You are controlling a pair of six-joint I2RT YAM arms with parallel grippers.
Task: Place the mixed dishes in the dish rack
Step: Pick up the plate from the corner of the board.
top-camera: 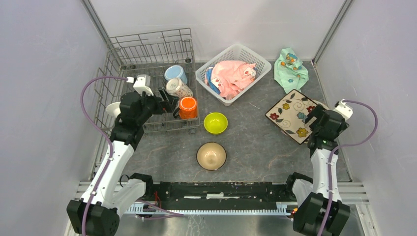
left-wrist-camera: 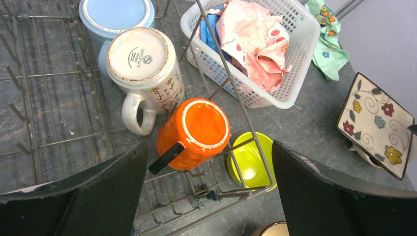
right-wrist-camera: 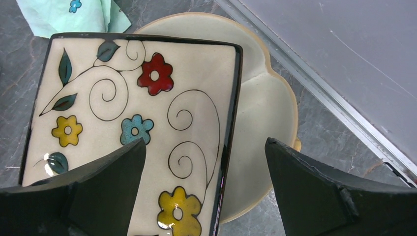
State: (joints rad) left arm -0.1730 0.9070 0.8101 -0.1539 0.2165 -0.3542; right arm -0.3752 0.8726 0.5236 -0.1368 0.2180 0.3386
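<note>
Left gripper (left-wrist-camera: 209,147) is hovering open over the orange mug (top-camera: 188,107). Right gripper (right-wrist-camera: 204,142) is gaping, seemingly clear, above the right-side square plate (right-wrist-camera: 133,98)

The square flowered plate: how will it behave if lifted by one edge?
The square plate looks glazed, with a glare spot, so it may slip. It looks like stiff ceramic, likely fragile. It rests on the cream plate, so pushing may slide both.

The dish rack (top-camera: 147,54), at ten o'clock on the table (top-camera: 255,147), holds a light-blue mug (top-camera: 175,73), a patterned mug (top-camera: 178,88) and an orange mug (top-camera: 188,107). A lime-green bowl (top-camera: 215,123) sits off its five o'clock corner, with a tan bowl (top-camera: 211,156) below that. At three o'clock a flowered square plate (top-camera: 291,115) seemingly rests atop another.
</note>
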